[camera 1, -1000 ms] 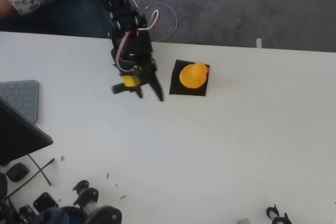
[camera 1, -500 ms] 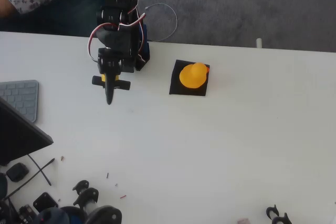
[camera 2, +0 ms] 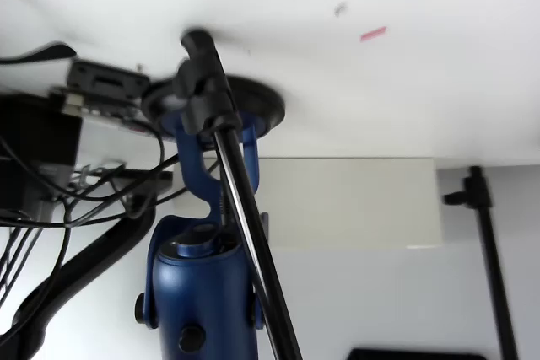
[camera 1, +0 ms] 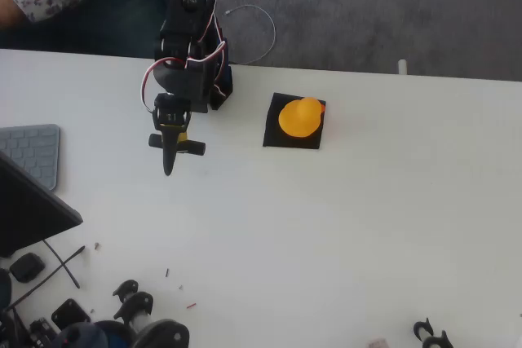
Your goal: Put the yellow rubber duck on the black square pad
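Gripper (camera 1: 170, 165) moved lower, yellow rubber duck (camera 1: 299, 116) far right

Black arm (camera 1: 186, 63), red-white cables, yellow patch

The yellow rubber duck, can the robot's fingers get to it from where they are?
Probably yes. The yellow rubber duck sits on the black square pad, and only bare table lies between it and the gripper.

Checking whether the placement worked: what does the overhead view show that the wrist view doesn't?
Overhead: the yellow rubber duck sitting on the black square pad, with the gripper shut and empty off to their left, and a keyboard. Wrist: a blue microphone on its stand. Both share the white table.
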